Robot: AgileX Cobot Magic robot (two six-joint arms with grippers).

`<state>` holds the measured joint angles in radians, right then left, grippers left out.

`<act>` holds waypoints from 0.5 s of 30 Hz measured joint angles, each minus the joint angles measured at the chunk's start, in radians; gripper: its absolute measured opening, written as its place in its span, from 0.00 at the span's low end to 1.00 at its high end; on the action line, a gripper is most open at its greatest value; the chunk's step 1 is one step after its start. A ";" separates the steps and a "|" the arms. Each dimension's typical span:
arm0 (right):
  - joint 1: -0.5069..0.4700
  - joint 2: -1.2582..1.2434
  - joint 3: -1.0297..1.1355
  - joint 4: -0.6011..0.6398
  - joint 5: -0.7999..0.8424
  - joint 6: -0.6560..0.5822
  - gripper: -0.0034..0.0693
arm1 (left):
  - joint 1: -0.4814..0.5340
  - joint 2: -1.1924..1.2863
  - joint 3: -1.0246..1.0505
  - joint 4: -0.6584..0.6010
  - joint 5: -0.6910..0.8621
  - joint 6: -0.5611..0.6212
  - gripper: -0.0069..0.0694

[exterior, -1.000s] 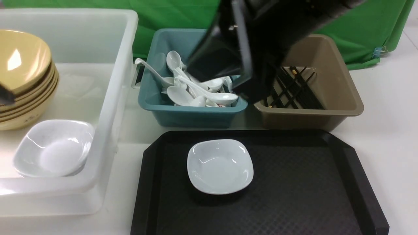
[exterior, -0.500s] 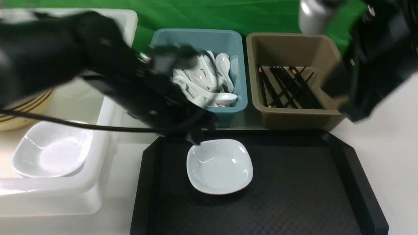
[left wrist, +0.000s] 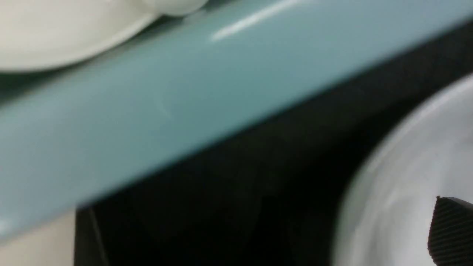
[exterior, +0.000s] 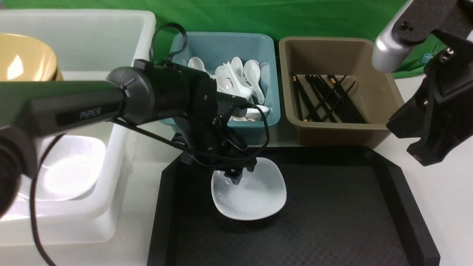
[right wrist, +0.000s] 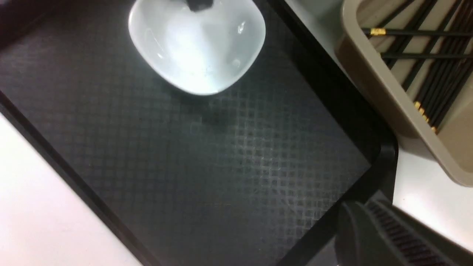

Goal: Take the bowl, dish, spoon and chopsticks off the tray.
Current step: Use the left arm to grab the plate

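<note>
A white square dish (exterior: pixel 258 197) sits on the black tray (exterior: pixel 332 214), towards its far left. My left gripper (exterior: pixel 240 173) hangs over the dish's far rim, jaws apart, one fingertip (left wrist: pixel 452 232) inside the dish (left wrist: pixel 402 177). My right gripper (exterior: pixel 425 147) hovers beside the tray's far right corner, shut and empty; it also shows in the right wrist view (right wrist: pixel 388 236) above the tray's rim (right wrist: pixel 354 199). Mustard-yellow bowls (exterior: pixel 22 59) are stacked in the white tub. White spoons (exterior: pixel 240 72) lie in the teal tub, black chopsticks (exterior: pixel 325 98) in the brown tub.
A white tub (exterior: pixel 122 122) on the left also holds a white dish (exterior: pixel 70 171). The teal tub (exterior: pixel 221 131) and brown tub (exterior: pixel 384 96) stand just behind the tray. A green cloth hangs at the back. My left arm (exterior: pixel 92 103) crosses over the white tub.
My left arm has swung from the white tub to the dish on the tray and come down to it. My right arm has moved from over the tubs to the right.
</note>
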<state>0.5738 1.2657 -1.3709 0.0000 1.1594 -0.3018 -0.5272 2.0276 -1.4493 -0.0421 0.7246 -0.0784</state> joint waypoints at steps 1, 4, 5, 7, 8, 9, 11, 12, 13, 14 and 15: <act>0.000 -0.002 0.000 0.000 0.000 0.000 0.08 | 0.000 0.007 0.000 -0.002 -0.005 0.000 0.77; 0.000 -0.012 0.000 0.000 -0.002 0.000 0.08 | 0.000 0.020 -0.002 -0.020 -0.014 0.005 0.72; 0.000 -0.015 0.000 0.000 -0.007 0.000 0.08 | 0.000 0.023 -0.003 -0.036 -0.014 0.011 0.64; 0.000 -0.017 0.000 0.000 -0.013 0.000 0.08 | 0.000 0.026 -0.007 -0.051 -0.014 0.022 0.52; 0.000 -0.017 0.000 0.000 -0.014 0.000 0.08 | 0.000 0.026 -0.008 -0.054 -0.013 0.024 0.42; 0.000 -0.017 0.000 0.000 -0.015 0.000 0.08 | 0.000 0.026 -0.009 -0.058 -0.010 0.025 0.39; 0.000 -0.017 0.000 0.000 -0.017 0.000 0.08 | 0.000 0.015 -0.017 -0.079 0.002 0.025 0.31; 0.000 -0.017 0.000 0.000 -0.018 0.000 0.08 | 0.001 0.012 -0.022 -0.084 0.016 0.023 0.30; 0.000 -0.018 0.000 0.000 -0.018 0.000 0.08 | 0.001 0.012 -0.022 -0.084 0.016 0.023 0.30; 0.000 -0.022 0.000 0.000 -0.018 0.000 0.08 | 0.003 0.003 -0.032 -0.093 0.046 0.021 0.28; 0.000 -0.026 0.000 0.000 -0.017 0.000 0.08 | 0.003 -0.005 -0.039 -0.096 0.070 0.020 0.26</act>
<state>0.5738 1.2402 -1.3709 0.0000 1.1425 -0.3018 -0.5241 2.0229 -1.4886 -0.1382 0.7941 -0.0584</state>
